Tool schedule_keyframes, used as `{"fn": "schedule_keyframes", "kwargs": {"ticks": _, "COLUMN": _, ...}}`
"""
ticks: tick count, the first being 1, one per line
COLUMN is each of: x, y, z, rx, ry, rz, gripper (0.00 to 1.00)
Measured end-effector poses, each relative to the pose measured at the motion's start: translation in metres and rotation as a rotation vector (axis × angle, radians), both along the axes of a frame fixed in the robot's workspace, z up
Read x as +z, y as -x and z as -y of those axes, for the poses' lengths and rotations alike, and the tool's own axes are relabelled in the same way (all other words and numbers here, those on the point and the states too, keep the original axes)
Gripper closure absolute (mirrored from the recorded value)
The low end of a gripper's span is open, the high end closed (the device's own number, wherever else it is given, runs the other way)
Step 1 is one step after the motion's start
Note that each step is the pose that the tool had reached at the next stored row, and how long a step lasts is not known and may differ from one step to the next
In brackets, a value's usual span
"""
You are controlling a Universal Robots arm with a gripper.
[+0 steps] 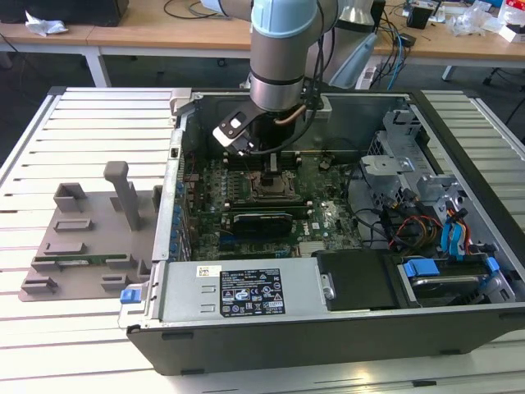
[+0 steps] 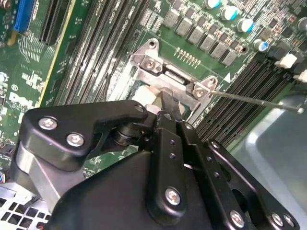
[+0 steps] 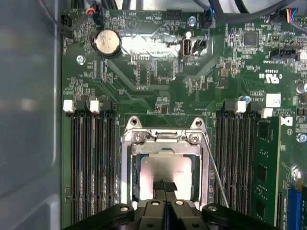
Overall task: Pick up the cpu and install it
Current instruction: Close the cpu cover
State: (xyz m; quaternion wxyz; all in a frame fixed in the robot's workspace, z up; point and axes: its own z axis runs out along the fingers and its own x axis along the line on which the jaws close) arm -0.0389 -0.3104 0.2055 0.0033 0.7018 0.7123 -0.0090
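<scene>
exterior view: gripper low over the motherboard in the open computer case; printed label on its front box.
second wrist view: fingers pressed together by the socket frame.
first wrist view: cpu seated in the socket frame, closed fingertips over its silver top.

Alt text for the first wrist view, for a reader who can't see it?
Black jaws, closed together, have their tips over the silver cpu, which lies inside the metal socket frame on a green motherboard. Memory slots flank the frame.
</scene>
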Motion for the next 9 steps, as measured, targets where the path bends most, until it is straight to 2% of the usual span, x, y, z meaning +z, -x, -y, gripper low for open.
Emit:
{"fn": "schedule_keyframes", "kwargs": {"ticks": 3, "x": 0.0007, "y": -0.0046, "z": -0.0001, "rx": 0.000, "ry": -0.0003, "rz": -0.0002, "gripper": 0.89}}
{"fn": "schedule_keyframes", "kwargs": {"ticks": 9, "x": 0.0083, "y": -0.0053, "z": 0.0000, "rx": 0.000, "ry": -0.0001, "rz": -0.0004, "gripper": 0.89}}
